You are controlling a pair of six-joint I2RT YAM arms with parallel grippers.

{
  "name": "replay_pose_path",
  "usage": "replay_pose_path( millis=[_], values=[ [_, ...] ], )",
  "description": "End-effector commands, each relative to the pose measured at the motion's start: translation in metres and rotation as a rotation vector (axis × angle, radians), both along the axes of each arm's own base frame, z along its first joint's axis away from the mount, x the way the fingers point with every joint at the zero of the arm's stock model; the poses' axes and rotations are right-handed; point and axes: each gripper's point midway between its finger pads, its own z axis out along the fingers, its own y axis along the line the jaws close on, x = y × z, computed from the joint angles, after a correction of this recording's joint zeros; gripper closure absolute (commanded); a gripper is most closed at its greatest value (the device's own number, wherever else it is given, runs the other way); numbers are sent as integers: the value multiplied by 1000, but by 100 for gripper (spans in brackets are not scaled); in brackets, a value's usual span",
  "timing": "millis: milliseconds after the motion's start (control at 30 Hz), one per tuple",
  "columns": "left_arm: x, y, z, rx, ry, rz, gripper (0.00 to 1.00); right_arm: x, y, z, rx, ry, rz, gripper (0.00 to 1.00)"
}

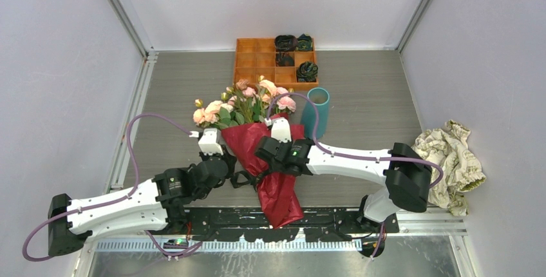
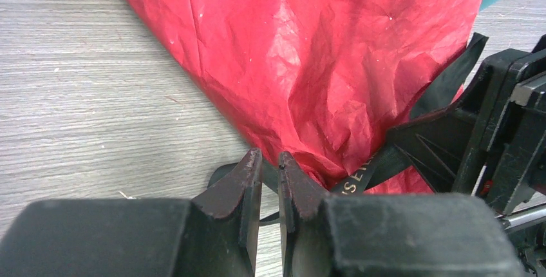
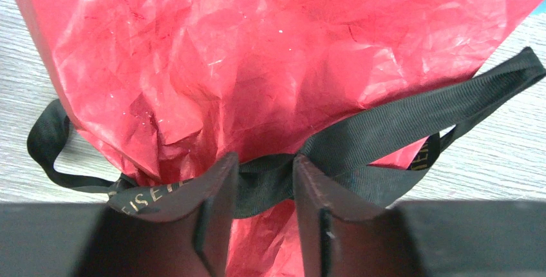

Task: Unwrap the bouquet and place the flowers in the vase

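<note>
Untying is the step in hand. The bouquet (image 1: 261, 145) lies flat on the tabletop (image 1: 373, 90) just beside the vase (image 1: 317, 111), on the side of the vase where your left arm (image 1: 129, 203) works. Its flowers (image 1: 241, 103) sit about level with the vase, and its red paper (image 2: 309, 64) runs from the vase toward the arm bases. The black ribbon (image 3: 393, 122) is knotted round the paper's narrow waist, a little nearer the bases than the vase, so nothing is unwrapped yet.

Your left jaws are almost pressed together, but they hold nothing; a dark loop of ribbon lies free beyond them on the far side of the waist from the vase. Your right jaws stand spread on the vase's side, one either side of the knot, gripping nothing.

For the next move, I judge that you should bring the right jaws together on a free ribbon tail rather than on the knot itself. Then pull that tail away from the knot so the bow slips. Keep the pull low and directed away from the vase, since dragging the bundle could knock it. Beyond the vase sits an orange tray (image 1: 254, 58).
</note>
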Motion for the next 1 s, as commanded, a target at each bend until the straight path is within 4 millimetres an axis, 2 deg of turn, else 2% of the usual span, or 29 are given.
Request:
replay_pose_path(
  millis=[0,167,267,333,600,800,967],
  values=[
    [5,-3,12,-52,-26,23,83,8,8,7,23,-34,-24,65],
    [5,-5,9,-44,-24,19,83,11,6,9,6,-47,-30,77],
    [6,-9,9,-42,-25,14,83,15,3,18,-4,-72,-44,92],
    [8,-14,10,-46,-32,8,83,18,0,31,-5,-100,-53,99],
    [17,-46,9,-8,-31,-43,82,25,-21,107,73,-230,-90,99],
    [19,-72,9,-25,-24,-108,82,25,-67,174,154,-369,-173,99],
    [21,-82,12,-20,-31,-134,81,19,-128,219,198,-487,-301,99]
  ],
)
